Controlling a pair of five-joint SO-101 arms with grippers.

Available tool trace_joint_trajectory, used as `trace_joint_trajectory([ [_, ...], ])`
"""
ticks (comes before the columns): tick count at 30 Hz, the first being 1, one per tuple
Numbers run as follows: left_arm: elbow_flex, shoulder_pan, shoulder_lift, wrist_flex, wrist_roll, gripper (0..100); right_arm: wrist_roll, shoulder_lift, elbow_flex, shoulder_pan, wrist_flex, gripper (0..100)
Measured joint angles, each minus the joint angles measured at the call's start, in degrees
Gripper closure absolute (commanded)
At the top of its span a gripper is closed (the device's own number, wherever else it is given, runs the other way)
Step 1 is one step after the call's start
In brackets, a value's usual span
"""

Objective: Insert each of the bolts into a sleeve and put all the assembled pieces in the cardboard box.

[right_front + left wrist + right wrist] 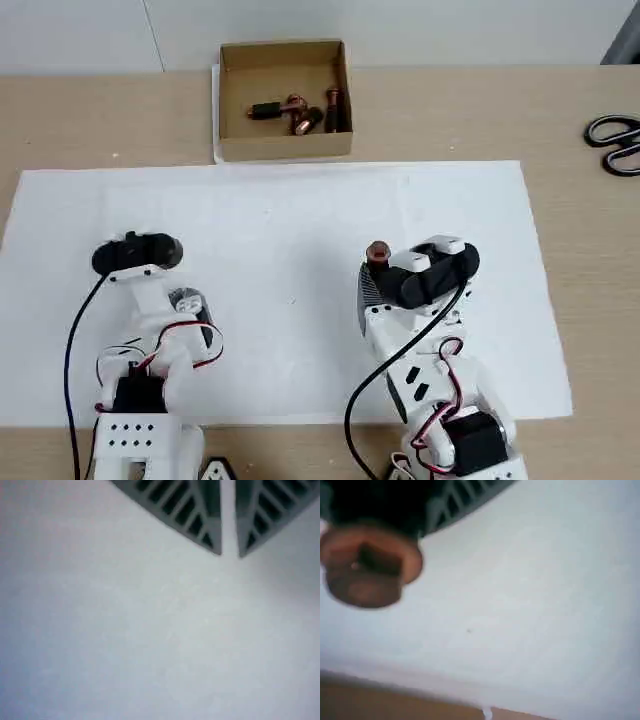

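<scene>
The right gripper (380,268) is clamped on a copper-headed bolt (378,252), which it holds up off the white paper sheet (300,220), out in front of the right arm. From the wrist camera I see the bolt's flanged round end (370,572) with a dark centre. I can't tell whether it is seated in a sleeve. One ribbed grey finger (462,500) shows just behind it, and the paper's edge with a strip of the wooden counter (380,702) lies beyond.

The left gripper (229,550) hangs close over bare paper with its two ribbed fingers drawn almost together. There is only a thin slit between the tips and nothing is held in it. Looking down from above, the left arm (150,300) sits folded at the near left of the sheet, well apart from the right arm.

The cardboard box (285,148) stands on the counter (100,110) at the sheet's far edge, touching or just beside it. It is closer to the left arm's side than to the right's. Inside lie a few dark-and-copper pieces (305,118), clustered toward the right half of the box floor; their exact number is hard to make out.

A pair of scissors (615,143) rests on the counter off the far right of the paper.
</scene>
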Motion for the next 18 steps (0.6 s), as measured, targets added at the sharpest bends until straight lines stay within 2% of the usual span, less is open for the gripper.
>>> trace_joint_trajectory([
  [5, 0.00, 0.00, 0.00, -0.18, 3.43, 99, 0.00, 1.23, -0.09, -0.09, -0.53, 99.5],
  [9, 0.00, 0.00, 0.00, -0.18, 3.96, 99, 0.00, 8.26, -4.04, 0.00, -2.02, 99.5],
  [18, 0.00, 0.00, 0.00, -0.18, 3.96, 99, -3.96, 38.95, -21.19, 0.00, -17.05, 99.5],
])
